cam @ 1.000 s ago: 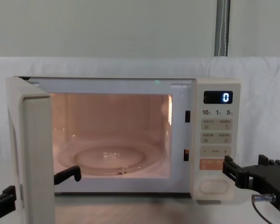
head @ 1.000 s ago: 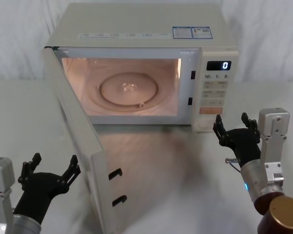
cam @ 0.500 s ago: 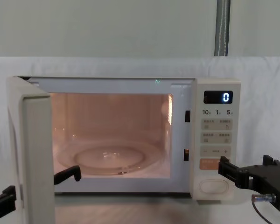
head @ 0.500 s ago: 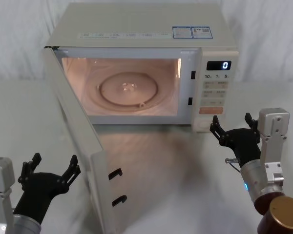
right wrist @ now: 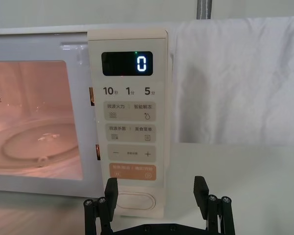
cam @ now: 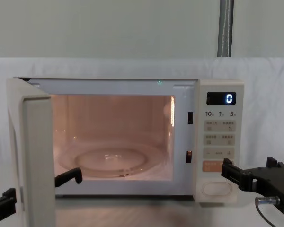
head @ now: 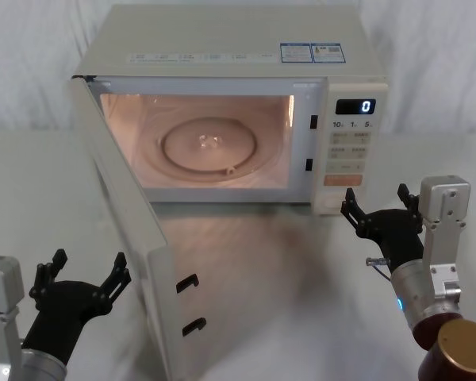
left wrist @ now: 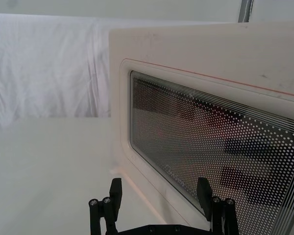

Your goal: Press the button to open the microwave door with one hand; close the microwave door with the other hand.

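Note:
The microwave door (head: 123,230) stands swung wide open to the left, and the lit cavity shows its glass turntable (head: 209,147). The cream oval button (right wrist: 137,200) sits at the bottom of the control panel, under the orange key. My right gripper (head: 375,198), with a blue light on its wrist, is open just in front of the button (head: 331,204) and apart from it. My left gripper (head: 90,262) hovers open on the outer side of the door, facing its dotted dark window (left wrist: 220,147) with its fingers (left wrist: 116,188) a short way off the panel.
The microwave (head: 230,48) stands on a white table (head: 301,270) against a white draped backdrop. The display (right wrist: 142,63) reads 0. A maroon joint (head: 458,349) of my right arm is at the lower right. Bare table lies in front of the cavity.
My right gripper's fingers have spread a little wider and edged left before the button. The door and the left gripper have not moved.

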